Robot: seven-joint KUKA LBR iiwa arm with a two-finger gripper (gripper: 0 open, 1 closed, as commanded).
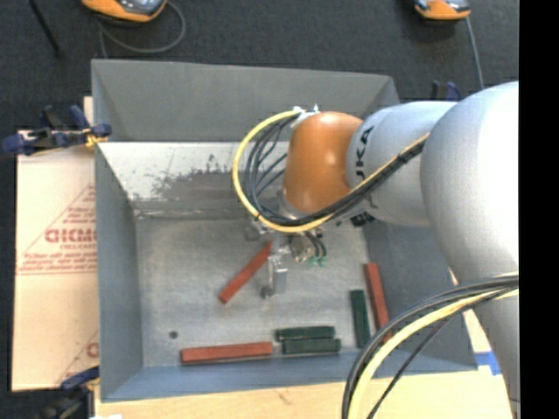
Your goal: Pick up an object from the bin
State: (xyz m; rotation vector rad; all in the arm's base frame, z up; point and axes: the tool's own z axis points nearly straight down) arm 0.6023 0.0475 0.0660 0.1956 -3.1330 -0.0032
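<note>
Bin's [113, 260] near edge: 1 red bar [227, 353], 2 dark green bars [307, 346]. Right edge: 1 green stick [358, 318], 1 red stick [376, 295].

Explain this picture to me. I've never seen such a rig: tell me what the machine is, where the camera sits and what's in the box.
The machine is a robot arm reaching in from the right over a grey metal bin. The camera looks down from above, slightly sideways. The orange dome is a cover on the arm's wrist. Below it the gripper hangs by the upper end of an orange-red stick lying slantwise mid-bin; whether it holds the stick is unclear. Nearer the edges lie a long red-brown bar, paired dark green bars, another green bar and a red bar.
</note>
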